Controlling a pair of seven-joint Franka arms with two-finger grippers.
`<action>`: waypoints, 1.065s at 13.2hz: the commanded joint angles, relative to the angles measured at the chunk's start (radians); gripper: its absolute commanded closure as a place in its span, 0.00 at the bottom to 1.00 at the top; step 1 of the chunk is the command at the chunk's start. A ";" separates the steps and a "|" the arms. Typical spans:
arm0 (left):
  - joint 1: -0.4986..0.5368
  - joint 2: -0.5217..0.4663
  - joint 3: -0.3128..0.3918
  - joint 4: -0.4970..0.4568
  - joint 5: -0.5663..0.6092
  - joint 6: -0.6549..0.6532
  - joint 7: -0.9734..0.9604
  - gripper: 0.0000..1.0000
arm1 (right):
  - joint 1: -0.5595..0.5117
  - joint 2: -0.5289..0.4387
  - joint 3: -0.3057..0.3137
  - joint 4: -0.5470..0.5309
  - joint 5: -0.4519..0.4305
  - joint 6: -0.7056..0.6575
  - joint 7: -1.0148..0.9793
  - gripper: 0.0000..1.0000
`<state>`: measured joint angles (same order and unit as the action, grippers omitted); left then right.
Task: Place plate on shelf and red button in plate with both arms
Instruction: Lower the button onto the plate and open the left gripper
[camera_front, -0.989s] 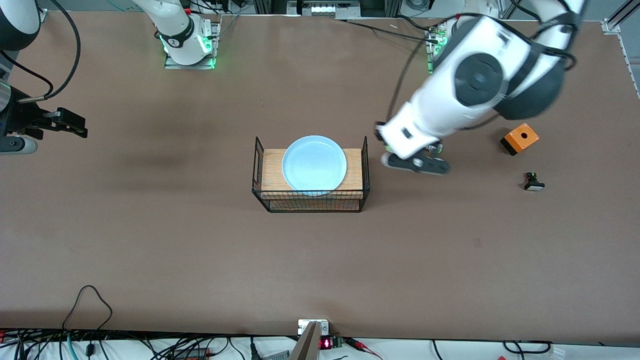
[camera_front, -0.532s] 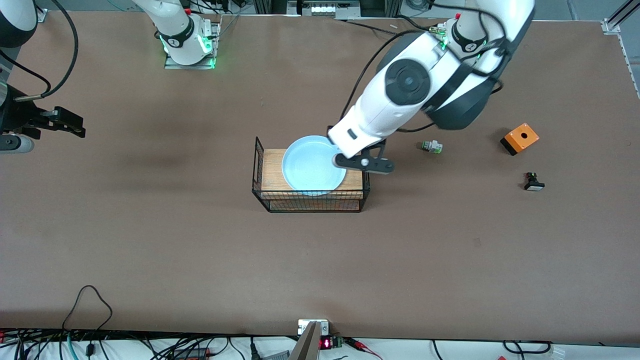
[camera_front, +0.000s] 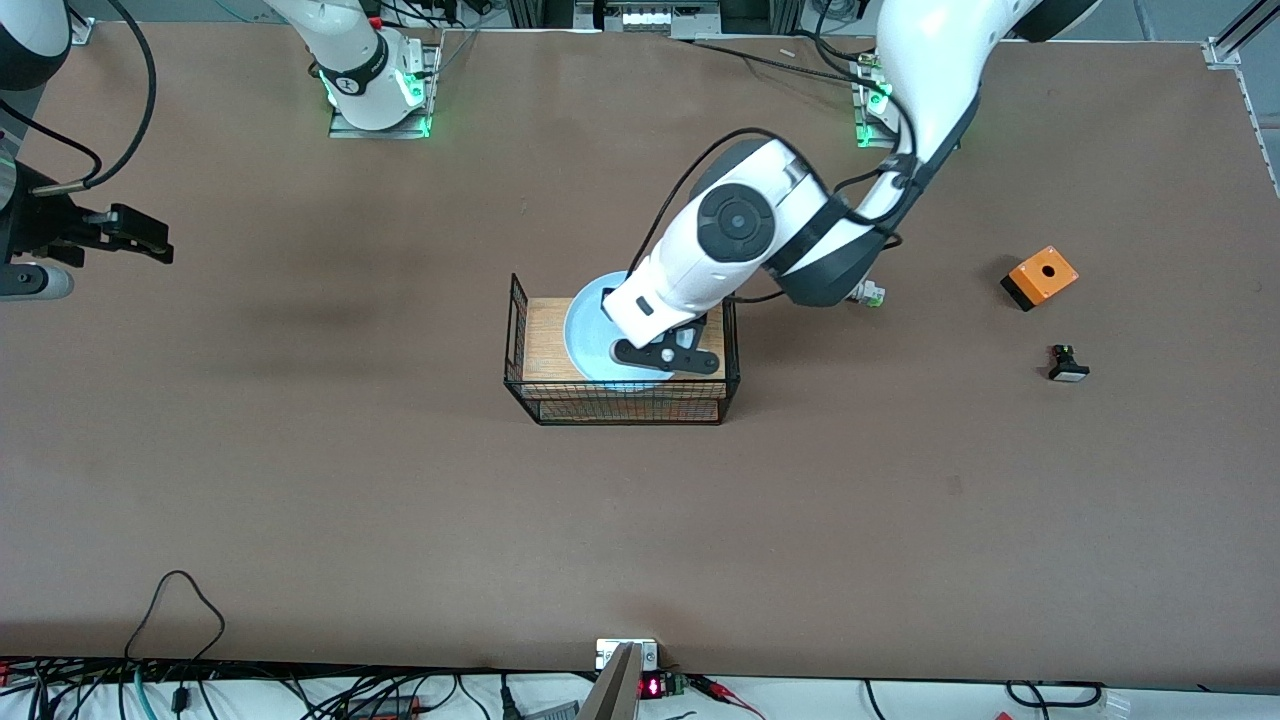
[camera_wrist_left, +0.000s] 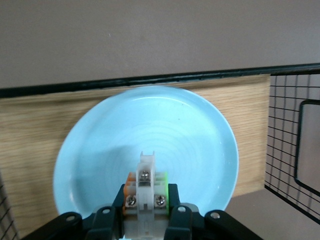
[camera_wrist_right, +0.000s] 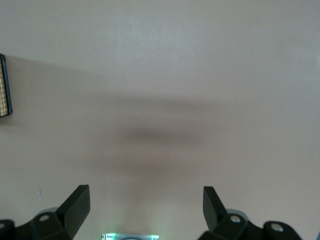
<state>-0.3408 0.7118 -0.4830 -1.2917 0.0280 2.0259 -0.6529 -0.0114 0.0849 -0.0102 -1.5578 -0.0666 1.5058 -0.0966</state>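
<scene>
Two tools, one working. Left tool (camera_front: 668, 357) hangs at frame centre over the plate (camera_front: 590, 335), clamped on the red button (camera_wrist_left: 146, 187). Its cap is hidden, so I only see the white body with green and orange bits. The plate lies flat on the wire rack's (camera_front: 620, 405) wooden shelf, so I read this as a drop into the plate. Right tool (camera_front: 160, 245) waits at mid-height on the frame edge over bare counter (camera_front: 400, 520), fingers apart.

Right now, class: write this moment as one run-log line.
left pincer: shut on red button, over plate on wire rack | right pincer: open, waiting over bare table
</scene>
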 joint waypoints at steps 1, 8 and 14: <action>-0.027 0.029 0.018 0.037 0.035 0.001 -0.017 0.90 | -0.012 0.015 0.012 0.041 0.007 -0.036 0.000 0.00; 0.005 -0.015 0.018 0.037 0.038 -0.036 -0.016 0.00 | -0.012 0.015 0.013 0.042 0.014 -0.024 0.001 0.00; 0.186 -0.236 0.018 0.046 0.039 -0.392 -0.005 0.00 | -0.012 0.021 0.013 0.048 0.014 -0.022 0.001 0.00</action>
<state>-0.2112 0.5412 -0.4618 -1.2171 0.0493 1.7040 -0.6577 -0.0114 0.0865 -0.0081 -1.5435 -0.0641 1.4970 -0.0966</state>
